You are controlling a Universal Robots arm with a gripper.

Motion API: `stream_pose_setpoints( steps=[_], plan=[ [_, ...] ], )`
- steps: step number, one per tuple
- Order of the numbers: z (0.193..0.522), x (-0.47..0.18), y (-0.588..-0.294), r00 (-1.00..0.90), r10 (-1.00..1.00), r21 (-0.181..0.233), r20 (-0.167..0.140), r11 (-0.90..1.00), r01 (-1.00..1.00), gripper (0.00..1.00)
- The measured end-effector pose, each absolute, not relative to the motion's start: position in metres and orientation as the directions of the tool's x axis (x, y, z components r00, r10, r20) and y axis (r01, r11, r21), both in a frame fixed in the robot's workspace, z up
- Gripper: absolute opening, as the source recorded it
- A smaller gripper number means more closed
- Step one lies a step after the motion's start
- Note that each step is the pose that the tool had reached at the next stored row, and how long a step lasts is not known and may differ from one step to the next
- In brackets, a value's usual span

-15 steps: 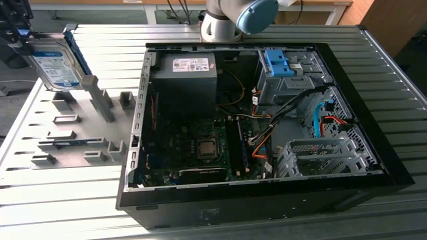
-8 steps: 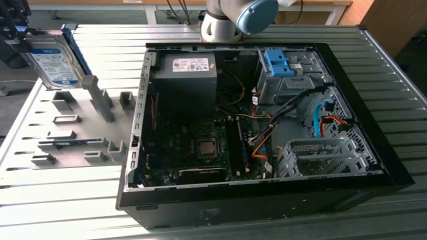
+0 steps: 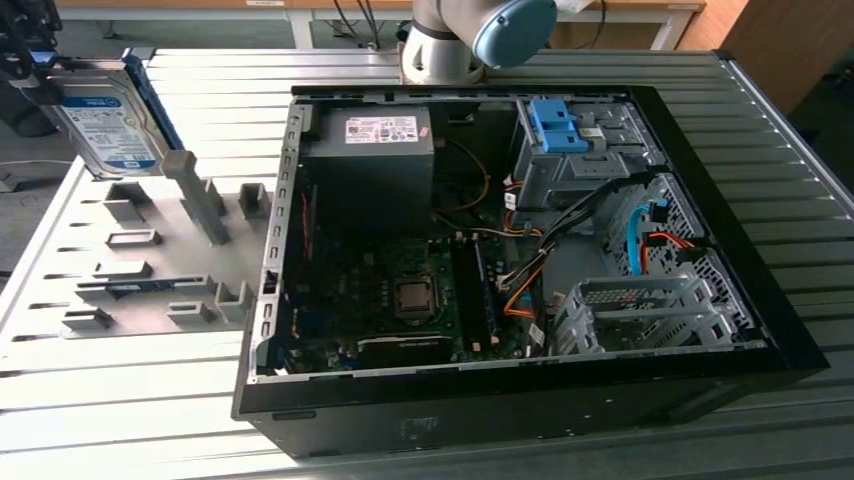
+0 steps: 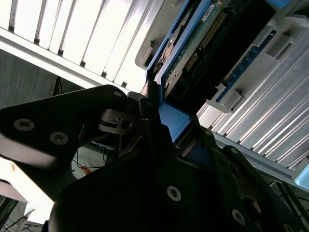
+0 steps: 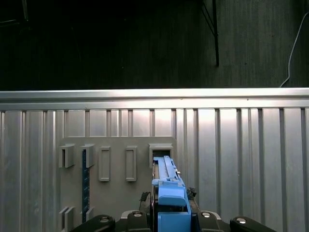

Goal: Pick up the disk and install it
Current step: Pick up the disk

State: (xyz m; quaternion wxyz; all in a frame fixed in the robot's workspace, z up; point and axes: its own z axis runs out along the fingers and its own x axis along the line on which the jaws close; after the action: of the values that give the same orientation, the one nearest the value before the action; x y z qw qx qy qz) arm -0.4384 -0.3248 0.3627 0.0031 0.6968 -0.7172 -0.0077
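The disk [image 3: 114, 125], a silver-grey hard drive with a white-and-blue label and blue rails, hangs tilted at the exterior view's far left. It sits just above the grey fixture plate [image 3: 147, 270]. My gripper [image 3: 51, 82] is shut on its upper end. In the second wrist view the black fingers [image 4: 150, 116] clamp the disk's blue tab, and the disk [image 4: 193, 46] shows its green circuit board. In the first wrist view the disk [image 5: 166, 174] appears edge-on, held by my gripper [image 5: 171, 215] over a slot in the fixture plate [image 5: 116, 193].
An open black computer case [image 3: 747, 300] lies on the slatted metal table [image 3: 120, 400] to the exterior view's right of the plate. Inside are a grey power supply [image 3: 374, 165], a blue bracket [image 3: 558, 125] on a drive bay, a metal drive cage [image 3: 641, 315] and cables.
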Motion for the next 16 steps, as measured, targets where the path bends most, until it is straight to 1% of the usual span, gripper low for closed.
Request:
stream_pose_setpoints(
  steps=[6,16],
  plan=[
    [0.366,-0.438,-0.325,-0.029,-1.000,0.015,-0.006,0.029,-0.999,0.37],
    [0.385,-0.438,-0.325,-0.029,-1.000,0.015,-0.006,0.029,-0.999,0.37]
  ],
)
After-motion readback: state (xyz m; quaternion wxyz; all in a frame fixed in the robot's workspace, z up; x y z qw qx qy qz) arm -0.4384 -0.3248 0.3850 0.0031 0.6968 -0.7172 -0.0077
